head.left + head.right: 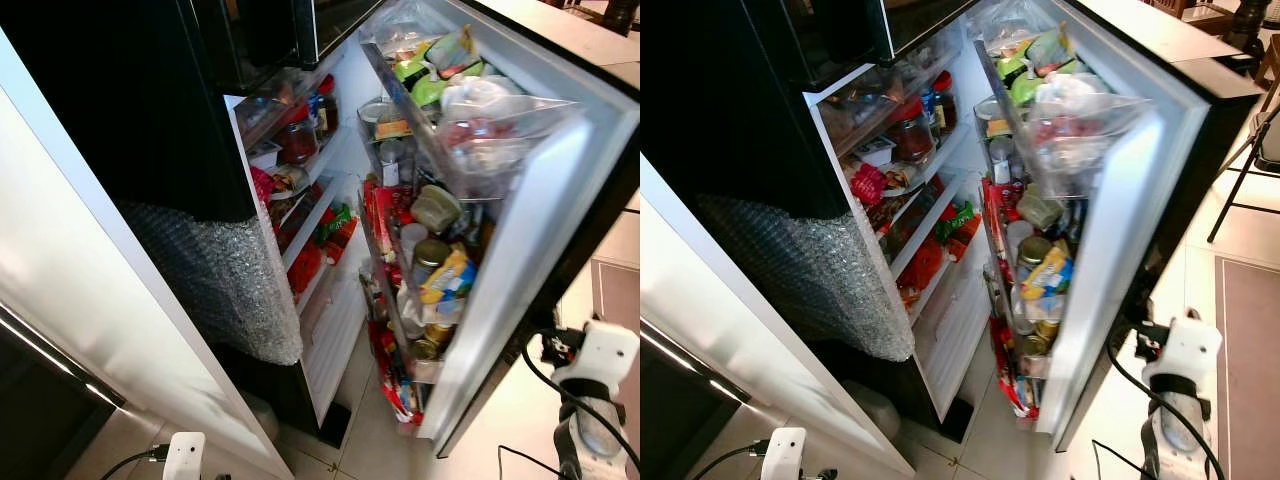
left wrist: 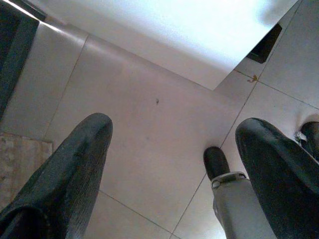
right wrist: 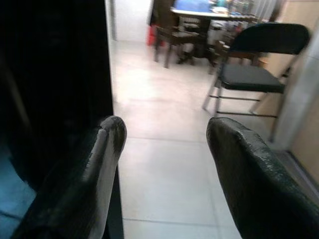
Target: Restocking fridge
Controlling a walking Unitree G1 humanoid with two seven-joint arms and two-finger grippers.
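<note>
1. Fridge [image 1: 330,330] stands open ahead of the robot, its door [image 1: 520,250] swung wide to the right.
2. Door racks packed full: jars [image 1: 430,258], a yellow packet [image 1: 447,277], and clear plastic bags [image 1: 480,125] in the top rack.
3. Inner shelves [image 1: 310,215] hold a red-lidded jar [image 1: 297,138], bottles [image 1: 325,105] and red and green packets [image 1: 335,228].
4. Sheet of bubble wrap [image 1: 225,275] hangs over the dark panel left of the shelves.
5. Left tool [image 2: 172,164]: fingers apart, holding nothing, pointing down at the tiled floor [image 2: 144,144]. One robot foot [image 2: 234,199] shows just beside one finger.
6. Right tool [image 3: 164,169]: fingers apart, holding nothing, beside the dark edge of the door. It points across pale floor toward a folding chair [image 3: 254,69] and a table [image 3: 199,12] farther back.
7. Right arm [image 1: 595,390] low at the door's outer side; left arm [image 1: 185,455] low by the white cabinet front [image 1: 90,300].
</note>
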